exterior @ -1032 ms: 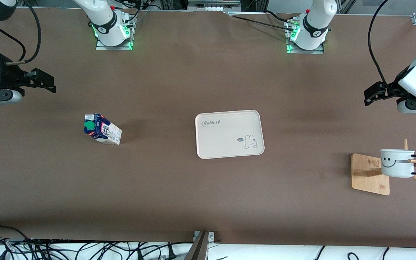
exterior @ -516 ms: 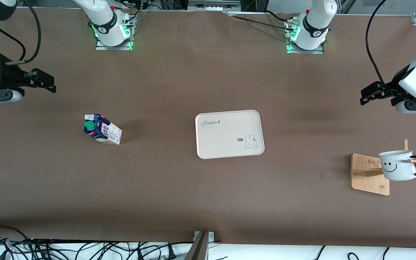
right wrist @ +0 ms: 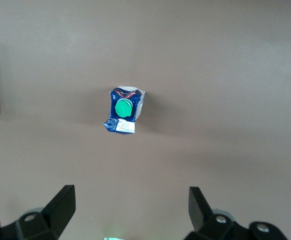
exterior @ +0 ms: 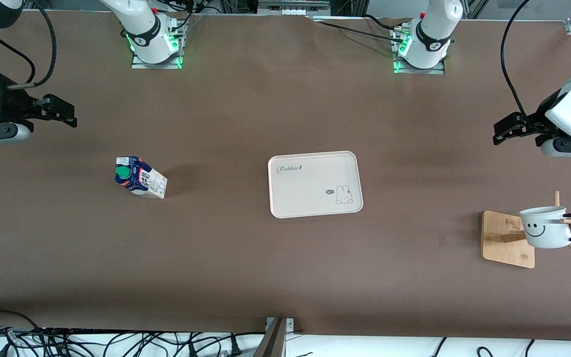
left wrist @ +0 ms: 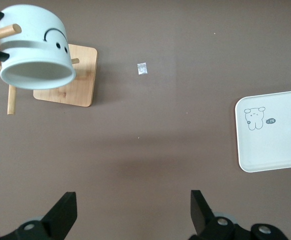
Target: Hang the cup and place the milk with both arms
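The white cup (exterior: 545, 227) with a smiley face hangs by its black handle on a peg of the wooden rack (exterior: 508, 239) at the left arm's end of the table; it also shows in the left wrist view (left wrist: 35, 50). The milk carton (exterior: 140, 177) with a green cap stands on the table toward the right arm's end, and shows in the right wrist view (right wrist: 124, 110). My left gripper (exterior: 502, 131) is open and empty, up over the table beside the rack. My right gripper (exterior: 62, 114) is open and empty, up over the table's right-arm end.
A cream tray (exterior: 315, 184) with a rabbit print lies in the middle of the table, also in the left wrist view (left wrist: 273, 130). A small scrap (left wrist: 142, 69) lies on the table near the rack. Cables run along the table's near edge.
My left gripper has drawn a little away from the rack toward the table's middle. The cup has swung and settled slightly on its peg. The right arm has not moved.
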You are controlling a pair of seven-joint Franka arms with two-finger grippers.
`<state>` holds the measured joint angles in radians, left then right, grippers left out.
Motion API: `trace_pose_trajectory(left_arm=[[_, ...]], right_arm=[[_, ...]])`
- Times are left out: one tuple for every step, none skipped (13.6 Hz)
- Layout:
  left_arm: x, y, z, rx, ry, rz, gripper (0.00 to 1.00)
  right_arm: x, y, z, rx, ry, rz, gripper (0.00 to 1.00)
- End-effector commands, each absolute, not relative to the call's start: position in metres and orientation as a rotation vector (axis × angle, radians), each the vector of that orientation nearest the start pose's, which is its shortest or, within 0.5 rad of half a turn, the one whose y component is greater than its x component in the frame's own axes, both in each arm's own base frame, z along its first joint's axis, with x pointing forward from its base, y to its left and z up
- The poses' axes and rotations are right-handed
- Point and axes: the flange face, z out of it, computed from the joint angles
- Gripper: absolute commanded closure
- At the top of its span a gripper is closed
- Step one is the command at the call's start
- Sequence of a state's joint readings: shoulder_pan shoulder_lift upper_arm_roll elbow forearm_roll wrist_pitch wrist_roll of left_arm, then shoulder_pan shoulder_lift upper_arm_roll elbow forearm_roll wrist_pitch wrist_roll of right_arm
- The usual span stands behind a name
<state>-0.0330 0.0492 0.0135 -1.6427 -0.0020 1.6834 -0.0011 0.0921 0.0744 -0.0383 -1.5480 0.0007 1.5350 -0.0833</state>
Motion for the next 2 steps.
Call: trace_pose_trajectory(left_arm=[[0.5860, -0.0128, 0.5764, -3.129, 0.038, 0.021, 0.00], [0.5858, -0.0119, 0.5763, -3.129, 0.035, 0.024, 0.00]], right_arm=[[0.5697, 0.0304, 0.5947, -3.138, -0.207, 0.143, 0.00], [0.5697, 0.0304, 0.5947, -3.138, -0.207, 0.143, 0.00]])
